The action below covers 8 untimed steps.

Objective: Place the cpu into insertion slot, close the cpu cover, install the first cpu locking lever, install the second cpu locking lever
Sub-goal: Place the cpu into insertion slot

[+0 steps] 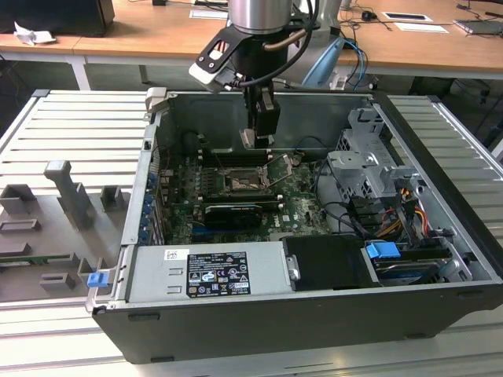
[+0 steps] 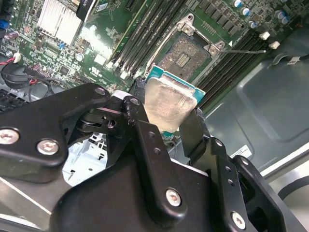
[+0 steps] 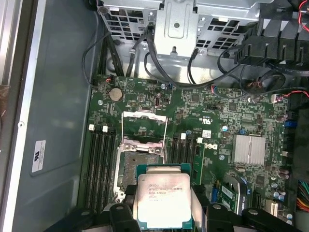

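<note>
Step one, I think: the fingers [image 2: 192, 129] squeeze the cpu [image 2: 169, 104] up near the insertion slot [image 2: 186, 57], and it likely needs lining up flat.

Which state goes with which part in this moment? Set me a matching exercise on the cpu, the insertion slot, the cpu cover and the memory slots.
Things:
1. the cpu
2. the insertion slot
3. the cpu cover
4. memory slots

States:
A. swung open, off the slot
B. long and black, lying on either side of the slot
C. held in the claw
D. uncovered, with nothing seated in it

Pairs: 1-C, 2-D, 3-A, 4-B
</note>
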### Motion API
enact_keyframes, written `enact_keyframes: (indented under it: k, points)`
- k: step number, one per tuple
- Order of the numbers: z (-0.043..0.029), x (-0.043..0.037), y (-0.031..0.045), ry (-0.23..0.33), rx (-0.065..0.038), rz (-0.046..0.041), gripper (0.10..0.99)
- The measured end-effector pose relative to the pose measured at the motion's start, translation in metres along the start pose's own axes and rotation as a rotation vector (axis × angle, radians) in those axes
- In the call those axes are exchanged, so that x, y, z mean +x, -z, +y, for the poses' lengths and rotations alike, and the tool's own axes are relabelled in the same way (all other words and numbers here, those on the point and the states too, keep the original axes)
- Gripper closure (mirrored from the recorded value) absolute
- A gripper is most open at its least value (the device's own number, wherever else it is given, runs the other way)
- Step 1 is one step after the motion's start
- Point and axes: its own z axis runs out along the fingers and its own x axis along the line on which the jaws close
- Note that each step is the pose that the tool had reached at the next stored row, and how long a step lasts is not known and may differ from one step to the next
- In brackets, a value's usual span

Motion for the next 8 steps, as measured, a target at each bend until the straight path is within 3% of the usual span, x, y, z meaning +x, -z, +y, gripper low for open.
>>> enact_keyframes:
  k: [8]
  points:
    - [-0.0002, 0.0000, -0.0027, 0.000, 0.000, 0.0001, 0.557]
